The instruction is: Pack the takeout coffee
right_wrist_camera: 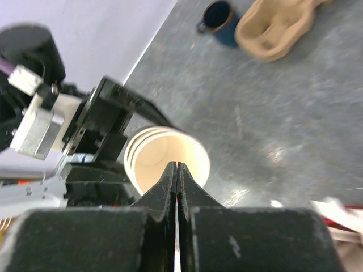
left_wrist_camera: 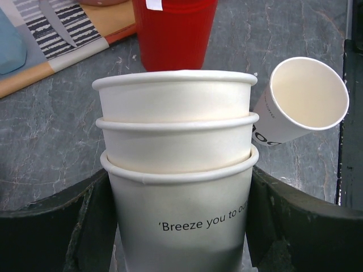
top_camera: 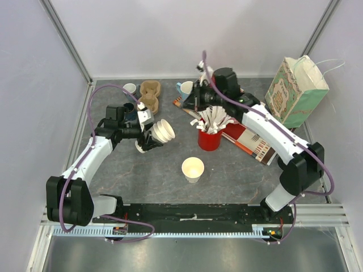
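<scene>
Left gripper [left_wrist_camera: 178, 187] spread wide, fingers [left_wrist_camera: 68, 226] pressed on both sides of the stack of three nested cream-white paper cups [left_wrist_camera: 176, 130], clamping the outermost cup, which had dark lettering on its side. In the top view the stack lay tipped, mouths facing 3 o'clock. Right gripper [right_wrist_camera: 177, 173] was closed tight, jaws meeting, nothing between them. It sat toward 12 o'clock of the grey stone-look table [top_camera: 238, 181], tips aimed at the stack's mouth, apart from it. Single cream-white paper cup [top_camera: 193, 169] stood mouth-up on the table at 5 o'clock from the stack, not touching anything. Red plastic cup stuffed with white paper-wrapped sticks [top_camera: 209, 139] was at 3 o'clock from the stack. Tan moulded-pulp cup carrier [top_camera: 150, 95] was at 12 o'clock from the left gripper, dark blue ceramic mug [right_wrist_camera: 218, 20] just beside it. Light blue ceramic mug [top_camera: 185, 88] was at 12 o'clock from the red cup. Green patterned paper bag [top_camera: 295, 90] stood at the table's 2 o'clock corner.
</scene>
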`<action>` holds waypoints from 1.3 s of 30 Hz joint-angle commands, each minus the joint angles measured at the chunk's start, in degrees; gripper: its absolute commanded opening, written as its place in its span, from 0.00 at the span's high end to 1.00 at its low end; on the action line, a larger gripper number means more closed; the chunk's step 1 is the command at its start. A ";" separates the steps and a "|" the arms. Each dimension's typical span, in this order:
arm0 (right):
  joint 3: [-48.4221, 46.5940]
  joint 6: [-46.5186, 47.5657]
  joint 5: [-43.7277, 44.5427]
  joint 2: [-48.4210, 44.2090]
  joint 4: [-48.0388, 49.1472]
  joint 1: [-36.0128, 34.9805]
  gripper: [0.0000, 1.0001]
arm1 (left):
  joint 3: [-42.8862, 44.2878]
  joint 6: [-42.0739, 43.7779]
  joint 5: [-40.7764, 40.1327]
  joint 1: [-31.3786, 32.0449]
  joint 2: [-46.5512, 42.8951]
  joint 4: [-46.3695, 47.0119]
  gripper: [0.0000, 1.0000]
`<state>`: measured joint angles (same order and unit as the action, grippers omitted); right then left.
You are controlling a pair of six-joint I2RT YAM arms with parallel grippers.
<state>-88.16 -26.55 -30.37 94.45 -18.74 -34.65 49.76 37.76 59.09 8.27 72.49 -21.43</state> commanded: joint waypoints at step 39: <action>-6.50 8.88 -3.11 4.95 -5.51 -2.71 1.00 | 1.92 1.09 3.22 -0.27 0.02 -2.21 0.52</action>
<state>-90.94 -21.56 -40.29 103.33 -20.47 -42.83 50.24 37.67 61.23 8.19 72.62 -22.09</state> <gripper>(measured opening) 0.030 0.797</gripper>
